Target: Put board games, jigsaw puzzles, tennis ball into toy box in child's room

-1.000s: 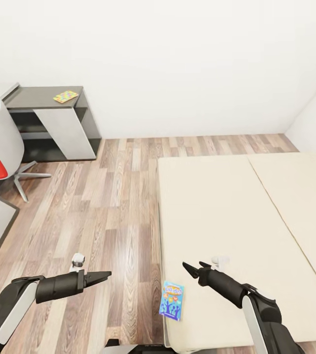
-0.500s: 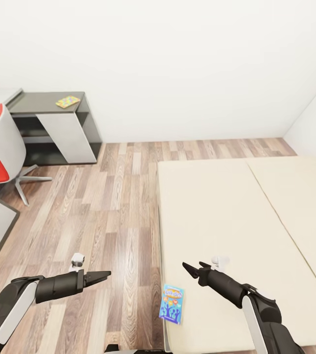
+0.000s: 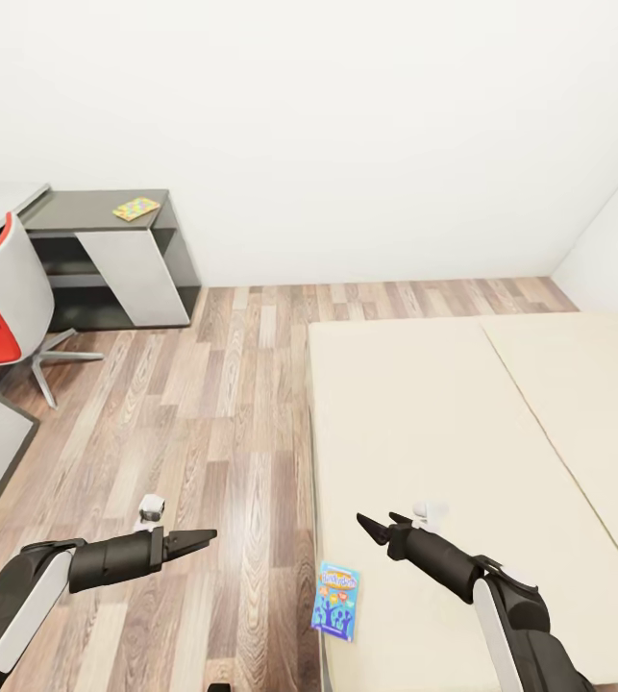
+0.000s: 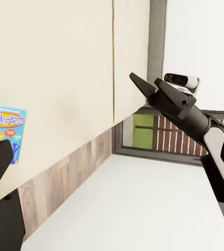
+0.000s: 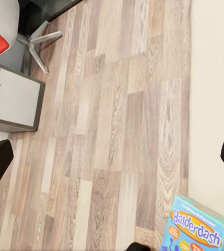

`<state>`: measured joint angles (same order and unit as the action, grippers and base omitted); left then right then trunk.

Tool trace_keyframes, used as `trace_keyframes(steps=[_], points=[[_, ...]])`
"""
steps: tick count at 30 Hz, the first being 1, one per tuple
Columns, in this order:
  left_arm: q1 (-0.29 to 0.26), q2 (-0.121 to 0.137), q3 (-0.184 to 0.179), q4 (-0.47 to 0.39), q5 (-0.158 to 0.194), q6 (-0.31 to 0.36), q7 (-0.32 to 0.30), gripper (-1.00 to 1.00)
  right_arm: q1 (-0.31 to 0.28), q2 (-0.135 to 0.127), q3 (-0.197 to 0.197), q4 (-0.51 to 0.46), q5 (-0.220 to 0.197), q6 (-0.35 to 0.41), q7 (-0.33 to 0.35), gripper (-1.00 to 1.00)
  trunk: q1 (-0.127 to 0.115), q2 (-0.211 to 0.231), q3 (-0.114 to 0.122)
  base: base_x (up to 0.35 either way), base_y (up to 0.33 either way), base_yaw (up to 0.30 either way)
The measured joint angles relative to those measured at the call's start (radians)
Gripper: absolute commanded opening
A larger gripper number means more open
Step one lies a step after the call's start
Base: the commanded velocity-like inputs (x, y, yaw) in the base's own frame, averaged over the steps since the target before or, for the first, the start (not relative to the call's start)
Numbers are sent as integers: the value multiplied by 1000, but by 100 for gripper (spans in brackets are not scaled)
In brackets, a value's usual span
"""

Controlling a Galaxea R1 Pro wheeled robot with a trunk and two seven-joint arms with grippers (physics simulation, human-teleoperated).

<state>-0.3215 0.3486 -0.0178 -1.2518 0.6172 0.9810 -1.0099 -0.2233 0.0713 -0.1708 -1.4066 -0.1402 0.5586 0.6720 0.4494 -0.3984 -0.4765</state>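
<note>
The right gripper (image 3: 374,526) is held low over the near corner of the bed (image 3: 462,432). Its two fingers are seen a little apart, with nothing between them. In the left wrist view the same gripper (image 4: 149,89) is seen with its dark tips spread. The left gripper (image 3: 203,536) is held over the wood floor (image 3: 222,413), beside the bed. Its tips look pressed together in the head view, but how far they are spread cannot be told.

Between the two grippers, a small blue game box (image 3: 336,602) is seen lying flat on the bed's near edge, with one side out past the edge. It is touched by neither gripper. The word "Balderdash" can be read on it in the right wrist view (image 5: 198,229) and the left wrist view (image 4: 4,130).

Far off by the white wall, a puzzle (image 3: 136,208) is laid flat on the table (image 3: 78,211). A red chair (image 3: 1,298) is stood near the table, well apart from the bed.
</note>
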Motion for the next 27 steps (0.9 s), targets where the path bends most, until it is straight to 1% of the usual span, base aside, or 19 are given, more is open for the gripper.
trace_keyframes(steps=[27], points=[[-5, 0, 2, 0, 0, 1, 0, 100, 0, 0, -2, -1, -2, 2, 13, 100, 0, 0, 45, 0, 0, 0]])
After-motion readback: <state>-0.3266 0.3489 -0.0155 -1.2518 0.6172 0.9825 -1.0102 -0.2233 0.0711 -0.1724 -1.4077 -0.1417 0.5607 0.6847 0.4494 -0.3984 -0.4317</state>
